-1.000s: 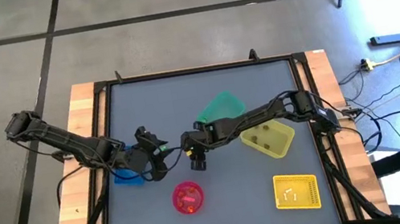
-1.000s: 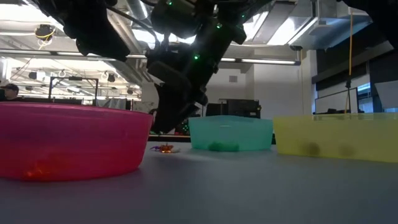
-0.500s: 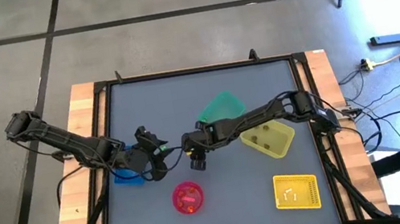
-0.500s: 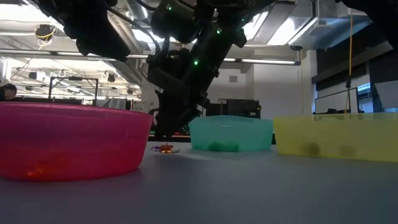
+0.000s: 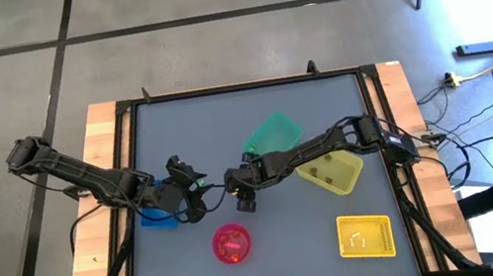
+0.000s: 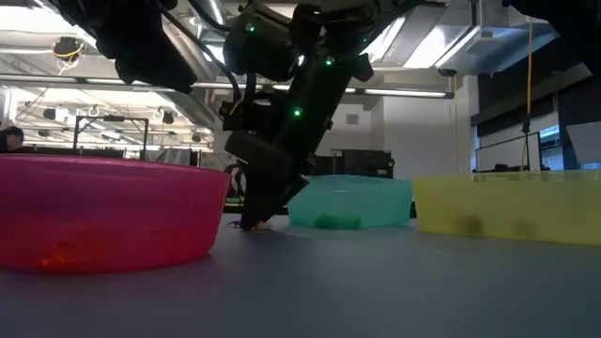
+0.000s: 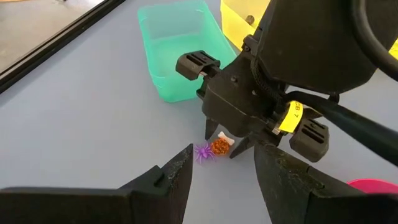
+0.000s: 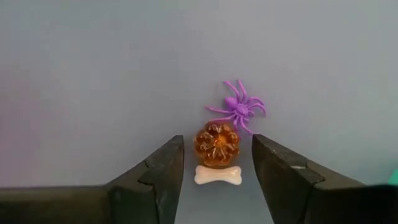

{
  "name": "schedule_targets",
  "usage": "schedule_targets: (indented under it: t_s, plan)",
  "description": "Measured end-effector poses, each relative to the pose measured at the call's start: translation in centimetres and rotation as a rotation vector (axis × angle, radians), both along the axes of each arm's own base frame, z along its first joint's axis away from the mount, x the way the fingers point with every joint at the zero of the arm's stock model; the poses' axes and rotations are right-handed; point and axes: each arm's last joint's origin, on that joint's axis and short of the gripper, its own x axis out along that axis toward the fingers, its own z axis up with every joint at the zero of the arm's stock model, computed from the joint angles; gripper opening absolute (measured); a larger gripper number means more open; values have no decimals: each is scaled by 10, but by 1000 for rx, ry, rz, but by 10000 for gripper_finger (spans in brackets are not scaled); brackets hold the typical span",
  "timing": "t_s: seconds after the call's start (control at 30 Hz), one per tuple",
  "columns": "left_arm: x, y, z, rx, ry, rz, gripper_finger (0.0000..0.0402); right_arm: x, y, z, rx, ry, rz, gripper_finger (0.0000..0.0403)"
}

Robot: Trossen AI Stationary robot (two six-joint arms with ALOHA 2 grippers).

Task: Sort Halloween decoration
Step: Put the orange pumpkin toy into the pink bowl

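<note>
Right wrist view: orange pumpkin [image 8: 216, 144] between purple spider [image 8: 238, 107] and, seemingly touching, white bone [image 8: 219, 176].

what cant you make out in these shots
- Trinkets in the pink bowl: high view, too small to identify.
- Items in the yellow bins: high view, too small.
- Blue bin: high view, mostly hidden by the left arm.
- Orange pumpkin, white bone: low view, hidden behind the right gripper.

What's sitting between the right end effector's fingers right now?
In the right wrist view, the right end effector stands open around an orange pumpkin and a white bone, touching neither. The purple spider lies just beyond the fingertips.
</note>
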Motion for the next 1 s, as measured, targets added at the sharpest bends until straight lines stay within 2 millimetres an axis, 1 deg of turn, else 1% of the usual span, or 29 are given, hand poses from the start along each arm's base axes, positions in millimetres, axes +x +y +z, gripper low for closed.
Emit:
schedule_targets:
  t_s: [0.33, 0.4, 0.6, 0.7, 0.8, 1.0]
  plan:
    - [0, 0, 0, 0, 0, 0, 154, 0, 0, -1, 1, 3, 4, 185]
    - [0, 0, 0, 0, 0, 0, 154, 0, 0, -1, 3, 4, 6, 174]
    - [0, 0, 0, 0, 0, 0, 154, 0, 0, -2, 3, 6, 7, 124]
    - [0, 0, 0, 0, 0, 0, 154, 0, 0, -2, 4, 6, 6, 108]
    - [0, 0, 0, 0, 0, 0, 154, 0, 0, -2, 5, 6, 6, 101]
    - [0, 0, 0, 0, 0, 0, 154, 0, 0, -2, 5, 6, 6, 101]
